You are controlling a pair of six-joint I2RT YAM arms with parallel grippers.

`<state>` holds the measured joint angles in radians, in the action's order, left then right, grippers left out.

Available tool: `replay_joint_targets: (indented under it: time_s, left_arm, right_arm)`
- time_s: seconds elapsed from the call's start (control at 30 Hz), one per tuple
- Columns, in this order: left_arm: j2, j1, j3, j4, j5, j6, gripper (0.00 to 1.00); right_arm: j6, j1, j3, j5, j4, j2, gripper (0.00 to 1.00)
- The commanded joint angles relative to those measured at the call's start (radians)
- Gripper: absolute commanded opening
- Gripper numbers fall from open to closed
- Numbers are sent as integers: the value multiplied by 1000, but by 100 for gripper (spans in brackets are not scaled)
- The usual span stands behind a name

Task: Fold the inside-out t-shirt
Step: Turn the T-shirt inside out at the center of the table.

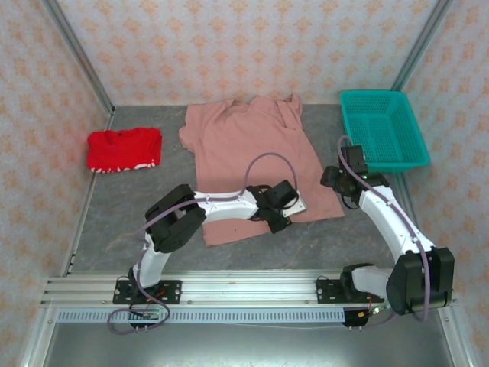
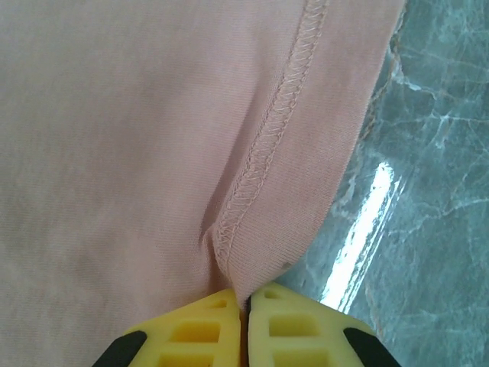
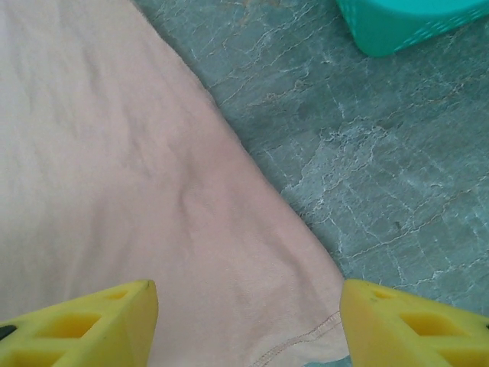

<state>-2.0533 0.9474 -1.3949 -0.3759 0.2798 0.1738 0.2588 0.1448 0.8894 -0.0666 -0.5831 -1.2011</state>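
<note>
The left gripper (image 2: pixel 246 300) is being kept clenched: its yellow fingers (image 2: pixel 191 336) are being pressed together, and a fold of the inside-out t-shirt (image 1: pixel 252 145) is being pinched between them at the near hem. The cloth is being puckered at the pinch, and an exposed overlock seam (image 2: pixel 284 107) is being shown running away from it. Just right of the pinch, the shirt's edge is being met by the grey marbled table (image 2: pixel 428 191).

The right gripper (image 3: pixel 248 329) is being held released, fingers wide apart with nothing gripped between them. It is being held over the shirt's near right corner, beside the stitched hem line. The fingers are not touching the cloth.

From the top view, the shirt is being displayed spread flat mid-table, neck toward the far wall and hem toward the arms. The left arm is being stretched across the near hem; the right arm is being bent in toward the right corner. A teal basket (image 1: pixel 382 126) is being seen at far right, near the shirt but apart from it. A red garment (image 1: pixel 122 149) is being seen at far left, well apart.
</note>
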Motion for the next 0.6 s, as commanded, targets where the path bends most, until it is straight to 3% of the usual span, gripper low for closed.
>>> replay_joint_targets:
  time_s: [0.0,0.1,0.4,0.57]
  left_arm:
    - [-4,-48,-21,-70,197,-25,10]
    - [-3,-72,-24,-77,254,-29,14]
    - [-39,-99,-50,-151,274,6,31]
    - [-23,-119,-36,-142,326,7,35]
  right_arm:
    - [3,-1,-22,-36,-25,40,64]
    - [7,1,-38,-65,-23,51,64]
    - [3,5,-47,-76,-17,42,64]
    - [2,5,-46,-77,-14,36,64]
